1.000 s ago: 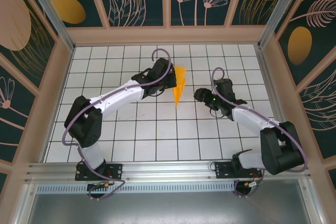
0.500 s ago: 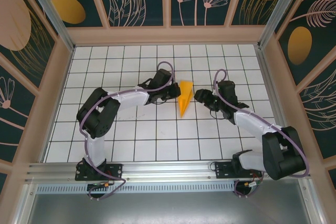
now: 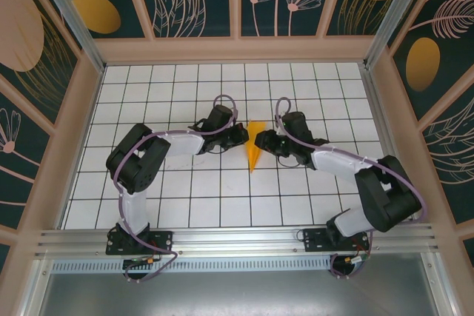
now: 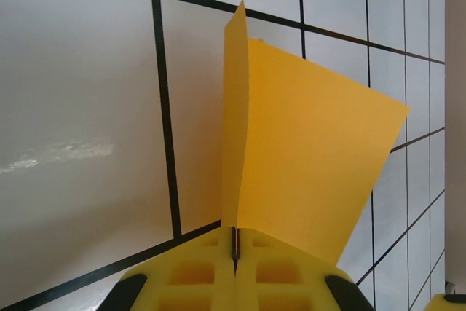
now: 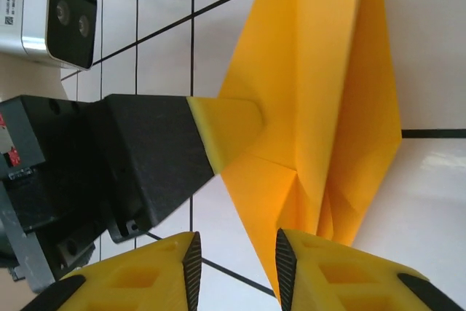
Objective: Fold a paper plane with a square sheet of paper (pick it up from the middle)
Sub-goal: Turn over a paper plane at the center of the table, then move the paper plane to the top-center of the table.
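Observation:
The square sheet of paper (image 3: 253, 146) is folded into a narrow orange-yellow pointed shape with creases, held upright over the white grid. In the left wrist view the paper (image 4: 306, 143) rises from my left gripper (image 4: 234, 245), whose jaws are shut on its lower edge. In the top view my left gripper (image 3: 241, 138) is just left of the paper and my right gripper (image 3: 265, 141) just right of it. My right gripper (image 5: 237, 271) is open; the paper (image 5: 320, 107) hangs right in front of it, its lower point against the right pad (image 5: 282, 267).
The white gridded table (image 3: 185, 205) is walled by a wooden frame (image 3: 233, 49) with dark floral panels. The left gripper's black finger mount (image 5: 145, 158) and wrist camera (image 5: 58, 12) sit close beside the right jaws. Both arms' elbows rest low on either side.
The left gripper has carried the paper toward the near side. The right gripper has moved left up to the paper, and its jaws have narrowed.

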`<state>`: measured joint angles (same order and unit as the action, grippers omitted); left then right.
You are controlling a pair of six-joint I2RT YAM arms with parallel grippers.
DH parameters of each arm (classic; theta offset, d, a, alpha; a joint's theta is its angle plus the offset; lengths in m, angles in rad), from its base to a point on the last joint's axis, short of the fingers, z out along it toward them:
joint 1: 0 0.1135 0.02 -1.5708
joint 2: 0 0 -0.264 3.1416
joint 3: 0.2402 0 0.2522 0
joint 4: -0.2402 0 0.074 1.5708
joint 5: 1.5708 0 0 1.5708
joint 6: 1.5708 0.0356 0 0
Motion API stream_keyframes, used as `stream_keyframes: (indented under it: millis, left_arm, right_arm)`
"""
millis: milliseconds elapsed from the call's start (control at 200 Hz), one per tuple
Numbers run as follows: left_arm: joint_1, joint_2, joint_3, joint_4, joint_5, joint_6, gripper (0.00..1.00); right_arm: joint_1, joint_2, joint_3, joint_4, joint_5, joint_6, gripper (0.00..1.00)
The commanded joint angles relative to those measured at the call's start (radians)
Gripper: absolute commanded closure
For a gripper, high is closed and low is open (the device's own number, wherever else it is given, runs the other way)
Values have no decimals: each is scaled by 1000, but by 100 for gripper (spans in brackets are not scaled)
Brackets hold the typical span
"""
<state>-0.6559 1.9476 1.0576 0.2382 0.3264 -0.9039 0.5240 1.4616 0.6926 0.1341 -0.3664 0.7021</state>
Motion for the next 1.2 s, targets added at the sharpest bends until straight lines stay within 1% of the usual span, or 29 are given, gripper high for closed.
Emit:
stream_keyframes:
  millis: [0, 235, 495, 520, 706, 841, 1006, 1196]
  left_arm:
    - [8, 10, -21, 42, 3, -14, 100]
    - [12, 12, -44, 39, -9, -17, 100]
    - [14, 10, -47, 41, -4, -17, 100]
    - [14, 10, -45, 41, -4, -16, 100]
    - [14, 14, -44, 41, -1, -18, 100]
    - [14, 16, -41, 35, -4, -17, 100]
    - [14, 23, -42, 30, -7, -19, 100]
    - [15, 27, -40, 29, -6, -21, 100]
  right_arm:
    - [11, 36, 39, -21, 47, -6, 65]
    - [14, 65, 54, -36, 55, -7, 66]
    - [18, 118, 80, -37, 28, -18, 65]
    - [35, 121, 83, -40, 27, -18, 65]
    - [41, 134, 88, -50, 26, -23, 65]
    - [42, 150, 93, -66, 32, -25, 63]
    - [49, 166, 100, -95, 56, -30, 57]
    - [61, 186, 97, -86, 33, -27, 51]
